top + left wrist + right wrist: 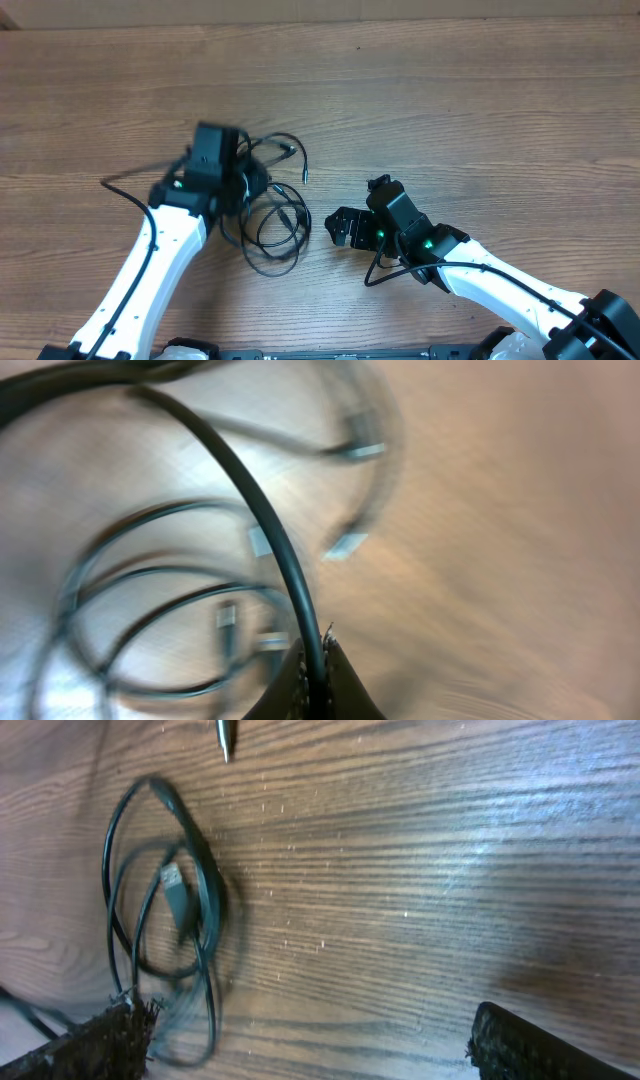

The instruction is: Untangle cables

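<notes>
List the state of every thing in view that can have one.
thin black cables with silver plug tips: tangled in overlapping loops on the brown wooden table, one strand pinched.
left pincer: shut on a cable strand.
right pincer: open, empty, apart from the bunch.

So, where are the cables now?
In the overhead view the cables lie bunched left of center on the table, one pinched in the left gripper.

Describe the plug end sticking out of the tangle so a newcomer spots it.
On the wooden table, find the black cables bunched by the left gripper. One strand arcs out at the upper right; its plug tip lies alone on bare wood, outside the coils.
</notes>
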